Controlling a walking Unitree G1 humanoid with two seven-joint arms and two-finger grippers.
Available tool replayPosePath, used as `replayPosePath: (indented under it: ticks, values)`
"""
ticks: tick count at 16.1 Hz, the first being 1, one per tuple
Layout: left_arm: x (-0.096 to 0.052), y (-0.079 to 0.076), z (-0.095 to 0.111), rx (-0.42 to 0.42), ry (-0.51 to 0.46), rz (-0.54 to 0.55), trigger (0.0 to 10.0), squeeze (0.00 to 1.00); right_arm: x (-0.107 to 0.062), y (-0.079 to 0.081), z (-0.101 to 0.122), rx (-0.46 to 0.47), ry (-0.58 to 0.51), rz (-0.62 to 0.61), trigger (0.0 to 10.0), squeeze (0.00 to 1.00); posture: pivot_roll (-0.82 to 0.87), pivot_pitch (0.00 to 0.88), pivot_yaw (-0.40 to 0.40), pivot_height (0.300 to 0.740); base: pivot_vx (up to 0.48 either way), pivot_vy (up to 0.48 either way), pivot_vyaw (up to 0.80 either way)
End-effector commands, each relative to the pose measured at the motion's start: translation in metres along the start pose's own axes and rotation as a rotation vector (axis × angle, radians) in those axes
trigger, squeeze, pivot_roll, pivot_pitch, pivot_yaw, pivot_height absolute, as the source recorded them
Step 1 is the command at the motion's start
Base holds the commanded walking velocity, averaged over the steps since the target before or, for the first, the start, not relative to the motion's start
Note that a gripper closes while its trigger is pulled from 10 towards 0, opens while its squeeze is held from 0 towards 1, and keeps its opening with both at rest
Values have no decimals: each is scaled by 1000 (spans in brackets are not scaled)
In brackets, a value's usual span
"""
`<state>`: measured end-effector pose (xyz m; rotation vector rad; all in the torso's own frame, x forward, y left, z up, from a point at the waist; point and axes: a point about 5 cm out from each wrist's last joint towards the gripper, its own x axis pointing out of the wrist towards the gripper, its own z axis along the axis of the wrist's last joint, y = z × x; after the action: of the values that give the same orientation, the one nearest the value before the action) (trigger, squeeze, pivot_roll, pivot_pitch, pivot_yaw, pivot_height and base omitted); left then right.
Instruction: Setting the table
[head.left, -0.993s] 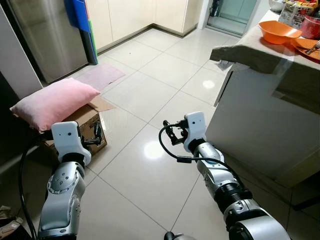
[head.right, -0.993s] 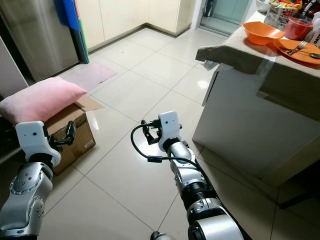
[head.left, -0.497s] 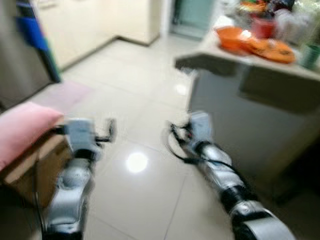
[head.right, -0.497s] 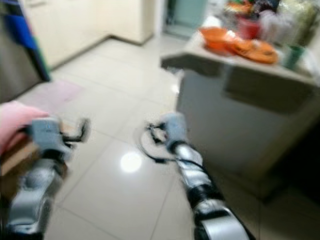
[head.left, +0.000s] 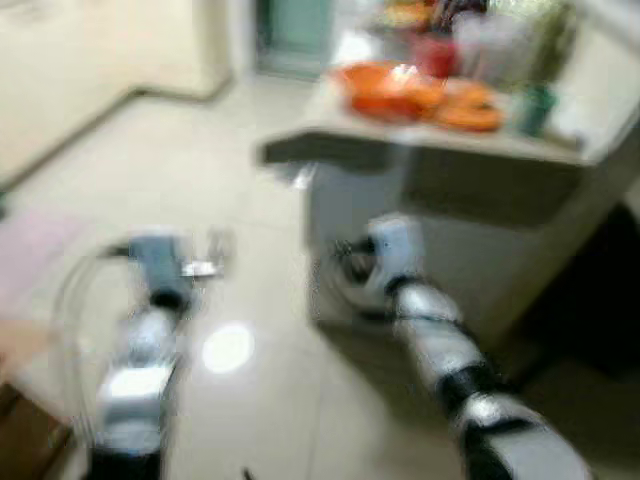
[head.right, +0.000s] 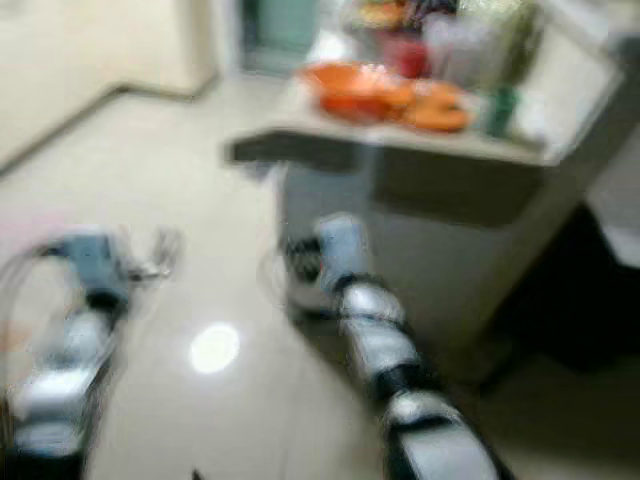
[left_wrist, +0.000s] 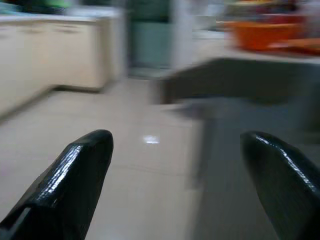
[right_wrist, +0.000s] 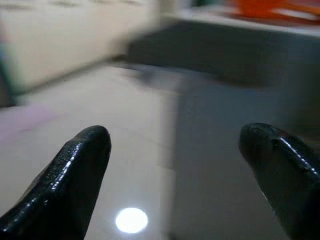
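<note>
So the robot had swung round from where it stood a second earlier — the pink pillow and cardboard box that were off at its 10 o'clock had slid out of frame, all but a corner of the box, and the counter (head.left: 440, 150) that sat way out at 2 o'clock was now pretty much dead ahead at 12. Everything was smeared with motion blur, so it was clearly mid-turn. The orange bowl (head.left: 375, 88) and orange plate (head.left: 465, 108) sat on the countertop next to a red cup (head.left: 436, 52) and a small green cup (head.left: 535, 105), well apart from both arms. Left gripper (left_wrist: 170, 185) and right gripper (right_wrist: 172, 175) were both spread wide with nothing in them, held out at about countertop height. My read — it was lining up on the tableware, with no grabbing yet.
</note>
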<state>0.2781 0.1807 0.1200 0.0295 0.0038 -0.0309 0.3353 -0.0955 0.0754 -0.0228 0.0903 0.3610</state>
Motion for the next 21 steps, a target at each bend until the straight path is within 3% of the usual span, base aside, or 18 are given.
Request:
replayPosePath:
  ticks: [1, 6, 10, 11, 12, 13, 15, 17, 21]
  values:
    - [-1, 11, 0, 15, 1, 31, 10000, 0, 6, 12, 8, 4, -28, 33, 10000, 0, 11, 0, -24, 740, 247, 0, -744]
    - [1, 19, 0, 21, 9, 57, 10000, 0, 8, 17, 7, 41, -18, 27, 10000, 0, 27, 0, -19, 740, 0, 0, -586]
    - [-2, 15, 1, 18, -3, 45, 10000, 0, 9, 13, 20, -17, -88, 34, 10000, 0, 32, 0, -20, 740, 0, 0, 0]
    - [-3, 17, 0, -15, -2, 66, 10000, 0, 8, 10, 20, -15, -90, 28, 10000, 0, 32, 0, -20, 740, 0, 0, 0]
    - [-5, 25, 0, -123, -14, 132, 10000, 0, 7, 6, 21, -11, -99, 9, 10000, 0, 30, 0, -19, 740, 0, 0, 0]
    - [-7, 28, 1, -151, -28, 157, 10000, 0, 4, 4, 22, -5, -124, 0, 10000, 0, 24, 0, -16, 740, 0, 0, 0]
    - [-10, 30, 7, -112, -83, 167, 10000, 0, -1, -1, 25, 40, -183, -48, 10000, 0, 11, 0, -8, 740, 0, 0, 0]
    - [-6, 29, 16, -128, -131, 164, 10000, 0, -4, -6, 27, 70, -223, -96, 10000, 0, 2, 0, -2, 740, 0, 0, 0]
    - [-3, 30, 17, -79, -112, 144, 10000, 0, -7, -13, 26, 52, -223, -148, 10000, 0, -6, 0, 14, 740, 0, 0, 0]
